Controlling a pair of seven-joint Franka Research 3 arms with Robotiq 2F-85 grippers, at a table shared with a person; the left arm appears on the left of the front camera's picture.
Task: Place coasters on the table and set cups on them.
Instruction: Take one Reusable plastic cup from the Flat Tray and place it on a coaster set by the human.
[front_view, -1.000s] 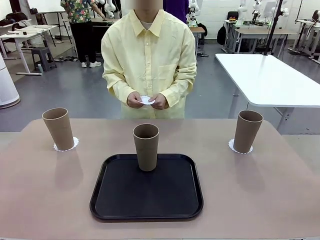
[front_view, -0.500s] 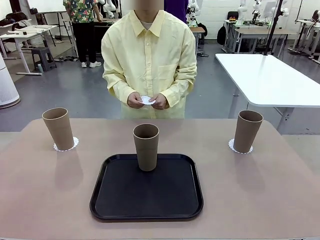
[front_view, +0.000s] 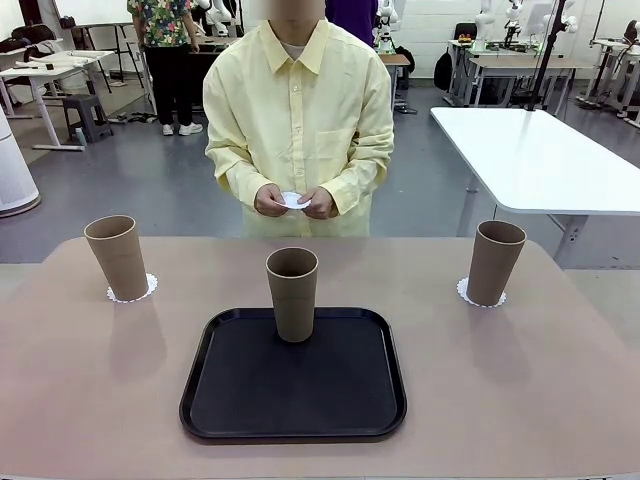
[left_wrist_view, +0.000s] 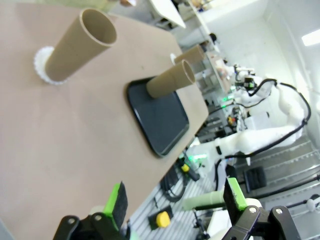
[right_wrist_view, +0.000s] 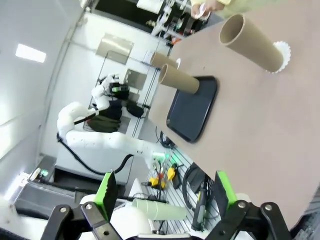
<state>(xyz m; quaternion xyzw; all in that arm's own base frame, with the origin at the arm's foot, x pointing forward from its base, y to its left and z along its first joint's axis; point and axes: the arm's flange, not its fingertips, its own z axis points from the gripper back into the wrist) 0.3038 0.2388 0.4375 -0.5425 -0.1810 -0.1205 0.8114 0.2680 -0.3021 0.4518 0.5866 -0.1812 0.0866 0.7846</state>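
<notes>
Cup three (front_view: 292, 293) stands on the black tray (front_view: 293, 405); it looks light, stiff and tapered, so a mid-wall pinch suits. The person's hands (front_view: 320, 204) hold what seems the flimsy last coaster (front_view: 291, 199). Left gripper (left_wrist_view: 176, 195) and right gripper (right_wrist_view: 164, 191) gape empty.

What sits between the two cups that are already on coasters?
Front view: the black tray, with the third cup standing on its far part.

Grey floor (front_view: 150, 190), a white table (front_view: 530, 160) at right, a grey stool (front_view: 85, 112) far left.
</notes>
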